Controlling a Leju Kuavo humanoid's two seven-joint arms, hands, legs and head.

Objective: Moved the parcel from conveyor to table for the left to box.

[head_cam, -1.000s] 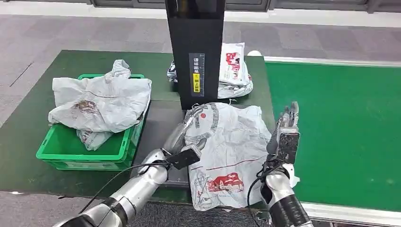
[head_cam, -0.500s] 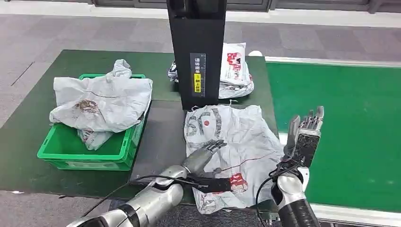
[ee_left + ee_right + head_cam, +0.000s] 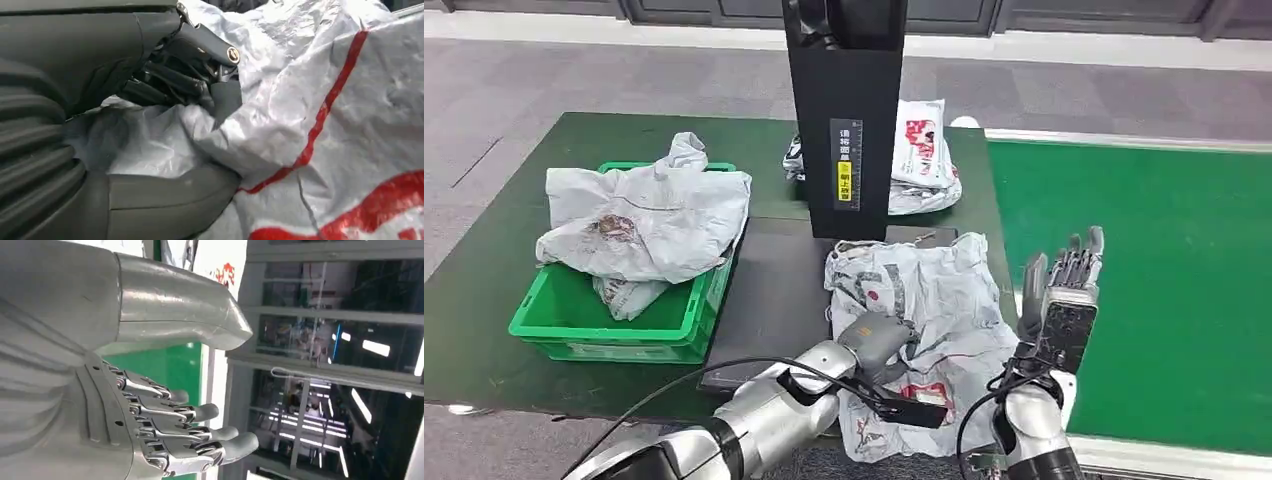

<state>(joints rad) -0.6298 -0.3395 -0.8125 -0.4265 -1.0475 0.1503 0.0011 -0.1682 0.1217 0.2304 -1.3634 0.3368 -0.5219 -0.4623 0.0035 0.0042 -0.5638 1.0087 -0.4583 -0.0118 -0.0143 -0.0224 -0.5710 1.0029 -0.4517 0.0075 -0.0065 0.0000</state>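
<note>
**Parcel on the bench's near edge, left hand gripping it**

Parcel [image 3: 929,320], a crumpled grey mailer with red print, lay on the dark mat [image 3: 769,290] at the front of the bench [image 3: 494,250], its lower end hanging over the near edge. The left hand [image 3: 876,340] rested on its near left part, and the left wrist view showed the dark fingers [image 3: 170,82] and thick thumb curled into a fold of the plastic, grasping it. The right hand [image 3: 1064,295] stood upright just beside the parcel's right edge, over the seam between bench and conveyor [image 3: 1164,270], fingers straight and apart, holding nothing; in the right wrist view its fingers [image 3: 200,432] were extended in free air.

Room to the left was bounded by the green crate [image 3: 624,320], which sat near the mat's left edge and was heaped with other grey mailers [image 3: 649,215]. Behind the parcel a black upright column [image 3: 844,120] stood on the bench, almost touching the parcel's far edge, with more printed bags [image 3: 924,160] behind and to its right. A strip of bare mat lay between crate and parcel.

The bench top was dark green; the conveyor belt was a brighter green with a pale rail along its far side. Beyond lay a grey tiled floor [image 3: 574,70].
</note>
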